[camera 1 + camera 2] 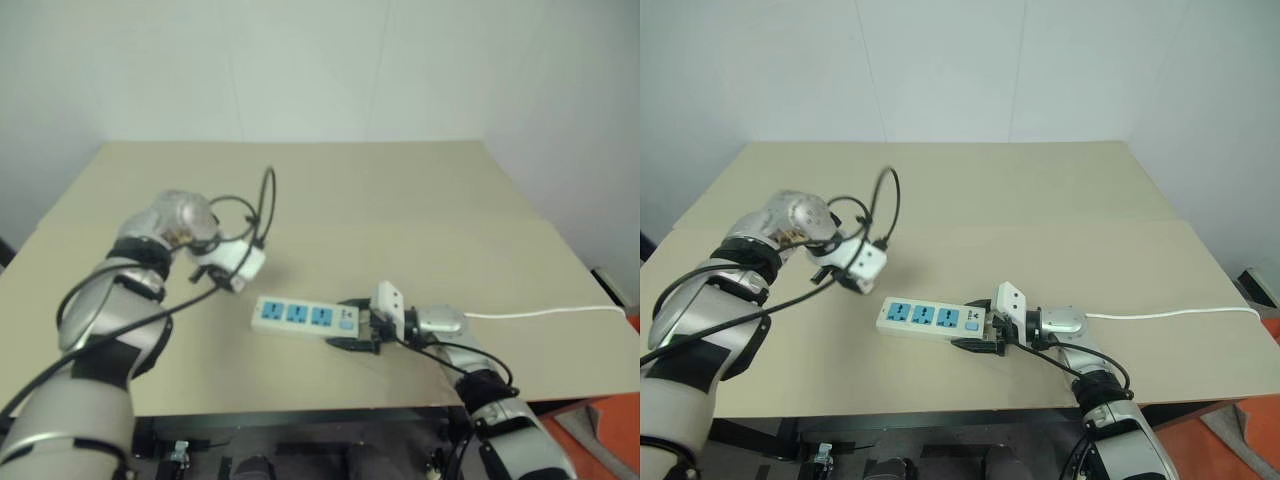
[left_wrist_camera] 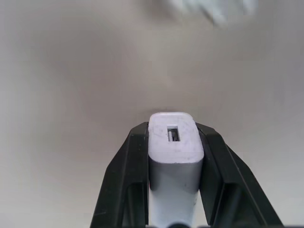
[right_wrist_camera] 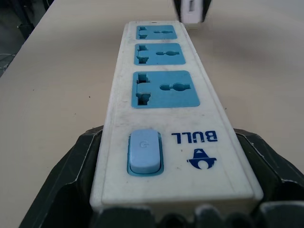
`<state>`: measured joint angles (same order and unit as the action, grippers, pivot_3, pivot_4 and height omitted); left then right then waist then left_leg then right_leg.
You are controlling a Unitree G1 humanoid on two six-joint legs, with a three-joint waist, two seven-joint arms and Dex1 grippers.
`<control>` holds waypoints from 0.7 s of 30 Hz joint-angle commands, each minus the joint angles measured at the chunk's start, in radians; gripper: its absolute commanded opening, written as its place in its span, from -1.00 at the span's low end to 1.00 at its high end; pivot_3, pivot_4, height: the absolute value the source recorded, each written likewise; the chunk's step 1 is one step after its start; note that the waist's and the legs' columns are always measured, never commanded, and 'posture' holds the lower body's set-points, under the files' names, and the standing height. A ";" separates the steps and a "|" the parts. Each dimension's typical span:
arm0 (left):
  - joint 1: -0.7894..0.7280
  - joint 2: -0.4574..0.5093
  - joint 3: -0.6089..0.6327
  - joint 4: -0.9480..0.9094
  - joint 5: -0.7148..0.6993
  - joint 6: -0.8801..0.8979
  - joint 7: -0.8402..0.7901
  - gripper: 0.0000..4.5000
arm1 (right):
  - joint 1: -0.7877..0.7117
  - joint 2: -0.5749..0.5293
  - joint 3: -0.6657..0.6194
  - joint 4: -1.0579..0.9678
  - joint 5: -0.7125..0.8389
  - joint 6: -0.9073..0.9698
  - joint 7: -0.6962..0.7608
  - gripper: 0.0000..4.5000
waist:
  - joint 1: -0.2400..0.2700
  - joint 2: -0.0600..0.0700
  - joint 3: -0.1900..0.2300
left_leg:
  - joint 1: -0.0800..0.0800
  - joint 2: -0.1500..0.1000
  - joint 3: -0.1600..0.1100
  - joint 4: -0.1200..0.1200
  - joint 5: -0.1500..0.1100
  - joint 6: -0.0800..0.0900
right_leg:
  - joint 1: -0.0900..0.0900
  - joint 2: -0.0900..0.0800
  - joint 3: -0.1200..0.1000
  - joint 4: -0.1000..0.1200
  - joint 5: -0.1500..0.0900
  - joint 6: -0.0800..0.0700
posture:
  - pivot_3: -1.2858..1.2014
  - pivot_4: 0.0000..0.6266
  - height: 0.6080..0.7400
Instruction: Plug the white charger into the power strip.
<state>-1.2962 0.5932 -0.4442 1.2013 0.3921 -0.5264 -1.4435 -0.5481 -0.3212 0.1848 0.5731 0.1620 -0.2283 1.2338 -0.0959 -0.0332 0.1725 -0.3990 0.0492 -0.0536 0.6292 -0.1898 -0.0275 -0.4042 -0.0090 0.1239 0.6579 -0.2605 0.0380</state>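
The white charger [image 2: 174, 152] sits clamped between the two black fingers [image 2: 124, 180] of the left gripper [image 2: 174, 137], its slotted end facing outward, held above the bench [image 1: 420, 210] just beyond the far end of the power strip [image 1: 932, 318]. The strip lies flat on the bench, three blue sockets up. The right gripper [image 3: 175, 156] has its jaws closed around the strip's switch end, from which a thin white cable [image 1: 545, 313] trails away
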 commanded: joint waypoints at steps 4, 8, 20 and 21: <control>0.023 -0.095 0.403 -0.153 -0.489 0.345 -0.114 -0.55 | 0.019 0.001 0.021 0.007 -0.005 -0.006 0.032 0.52 | -0.001 0.000 0.000 | 0.000 0.000 -0.001 0.001 0.000 0.000 | 0.000 0.000 -0.001 0.000 0.000 0.000 | 0.03 -0.52 1.00; 0.145 -0.113 0.488 -0.437 -0.650 0.584 -0.119 -0.55 | 0.004 0.008 0.025 0.023 0.001 -0.009 0.063 0.52 | -0.010 0.001 0.000 | 0.001 0.000 0.000 0.000 0.000 0.000 | 0.001 0.000 0.000 0.002 0.000 0.000 | 0.03 -0.52 1.00; 0.507 -0.134 0.518 -1.052 -0.895 0.900 0.059 -0.55 | -0.072 0.043 0.046 0.215 -0.038 -0.098 0.162 0.52 | -0.010 0.001 -0.001 | 0.017 0.000 -0.001 0.000 0.000 0.000 | 0.016 0.000 -0.001 0.004 0.000 0.000 | 0.03 -0.52 1.00; 0.519 -0.130 0.516 -1.070 -0.905 0.908 0.060 -0.55 | -0.076 0.046 0.049 0.231 -0.044 -0.105 0.166 0.52 | -0.013 0.001 -0.001 | 0.018 0.000 -0.001 0.000 0.000 0.000 | 0.016 0.000 -0.001 0.004 0.000 0.000 | 0.03 -0.52 1.00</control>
<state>-0.7854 0.4520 0.0573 0.1834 -0.4773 0.3608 -1.3932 -0.6353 -0.2870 0.1925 0.7623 0.1506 -0.3167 1.3665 -0.1084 -0.0323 0.1717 -0.3802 0.0495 -0.0545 0.6291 -0.1898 -0.0277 -0.3875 -0.0094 0.1235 0.6616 -0.2607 0.0381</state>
